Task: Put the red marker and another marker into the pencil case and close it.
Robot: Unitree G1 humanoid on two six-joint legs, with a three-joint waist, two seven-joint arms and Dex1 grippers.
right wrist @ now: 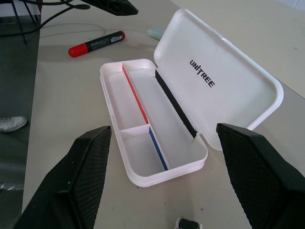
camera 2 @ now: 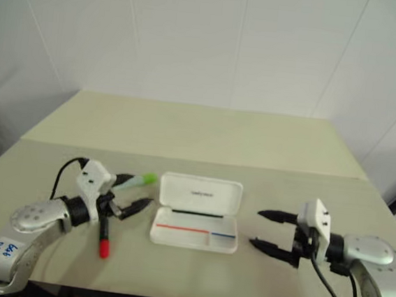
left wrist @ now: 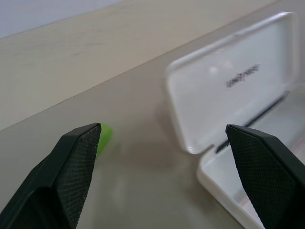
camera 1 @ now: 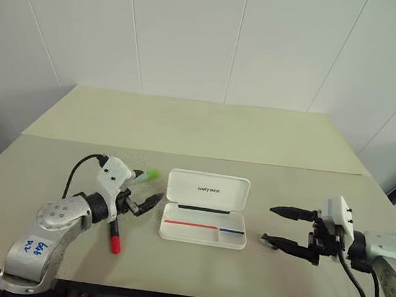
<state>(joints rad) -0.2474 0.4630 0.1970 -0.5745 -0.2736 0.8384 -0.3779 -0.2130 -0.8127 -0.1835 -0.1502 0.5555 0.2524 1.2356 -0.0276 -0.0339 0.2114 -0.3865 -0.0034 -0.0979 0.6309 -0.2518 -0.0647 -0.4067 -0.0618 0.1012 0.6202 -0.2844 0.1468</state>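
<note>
The white pencil case point(camera 1: 203, 223) lies open at mid-table with its lid point(camera 1: 208, 189) tilted back; its compartments point(right wrist: 143, 119) are empty. Left of it, the red marker point(camera 1: 114, 239) lies flat on the table. The light-green marker point(camera 1: 149, 175) lies near the lid's left corner. My left gripper point(camera 1: 146, 188) is open and level above the table between the two markers, pointing at the case with nothing between its fingers; the green marker's tip point(left wrist: 105, 137) peeks past one finger. My right gripper point(camera 1: 269, 224) is open and empty, hovering right of the case and facing it.
The beige table point(camera 1: 206, 132) extends far behind the case to a white panelled wall. A small dark bit point(right wrist: 188, 223) lies on the table below my right gripper. The front table edge runs close under both arms.
</note>
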